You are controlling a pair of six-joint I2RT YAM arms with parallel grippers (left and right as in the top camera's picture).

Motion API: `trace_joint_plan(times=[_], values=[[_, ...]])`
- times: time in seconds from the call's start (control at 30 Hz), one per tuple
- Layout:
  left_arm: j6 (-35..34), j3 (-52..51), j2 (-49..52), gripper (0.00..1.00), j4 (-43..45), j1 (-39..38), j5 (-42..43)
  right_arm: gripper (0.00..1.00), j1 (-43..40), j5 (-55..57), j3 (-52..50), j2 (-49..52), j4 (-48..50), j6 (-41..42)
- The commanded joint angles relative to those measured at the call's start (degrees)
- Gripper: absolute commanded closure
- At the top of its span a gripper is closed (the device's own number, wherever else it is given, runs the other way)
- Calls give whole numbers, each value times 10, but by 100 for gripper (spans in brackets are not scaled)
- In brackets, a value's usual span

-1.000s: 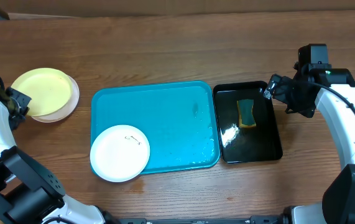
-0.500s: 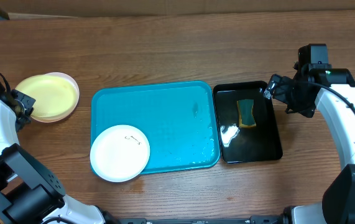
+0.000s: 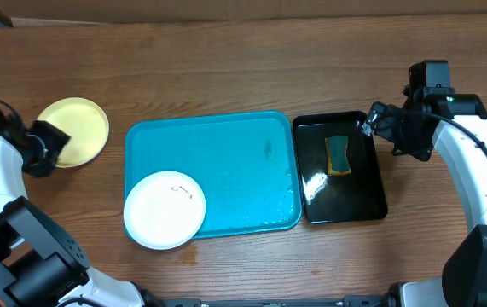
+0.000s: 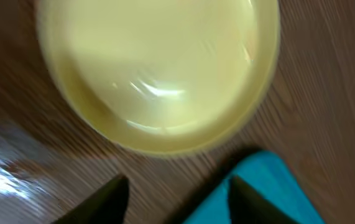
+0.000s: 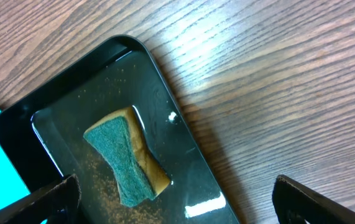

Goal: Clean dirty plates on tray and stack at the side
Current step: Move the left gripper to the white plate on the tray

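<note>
A pale yellow-green plate point(image 3: 77, 128) lies on the wooden table left of the turquoise tray point(image 3: 226, 153). It fills the upper middle of the left wrist view point(image 4: 158, 68). No plate shows under it. A white plate point(image 3: 165, 210) with a small dark smudge lies on the tray's front left corner, overhanging the rim. My left gripper point(image 3: 45, 145) is at the yellow plate's left edge, open and empty point(image 4: 178, 196). My right gripper point(image 3: 379, 119) is open and empty point(image 5: 177, 202), above the right rim of the black tray.
A glossy black tray point(image 3: 371, 192) stands against the turquoise tray's right side and holds a green and yellow sponge point(image 3: 338, 154), also seen in the right wrist view point(image 5: 127, 165). The turquoise tray's corner point(image 4: 270, 186) shows in the left wrist view.
My left gripper has moved right. The yellow plate has shifted right and now covers the pale plate whose rim showed beneath it. The right arm has not moved.
</note>
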Motion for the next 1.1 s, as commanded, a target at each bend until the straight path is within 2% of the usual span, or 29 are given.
trace_joint_plan(times=[0.0,0.1,0.3,0.47,0.57,0.63,0.9,1.07], values=[[43,-3,-14,52,-42,-38,118,0,-2,-1,12,-11,3,1],[76,-3,-26,52,-89,-87,110,0,-2,-1,12,-11,3,1],[78,-3,-44,52,-158,-189,-27,0,-2,-1,12,-11,3,1],[75,-3,-77,55,-203,-208,-73,0,-2,-1,12,-11,3,1],[73,-5,-119,63,-229,-208,-74,0,-2,-1,12,-11,3,1],[71,-11,-153,65,-240,-208,-79,0,-2,-1,12,-11,3,1],[0,-122,-301,67,-252,-207,-173,0,-2,-1,12,-11,3,1],[-74,-229,-347,62,-190,-206,-273,0,-2,-1,12,-11,3,1]])
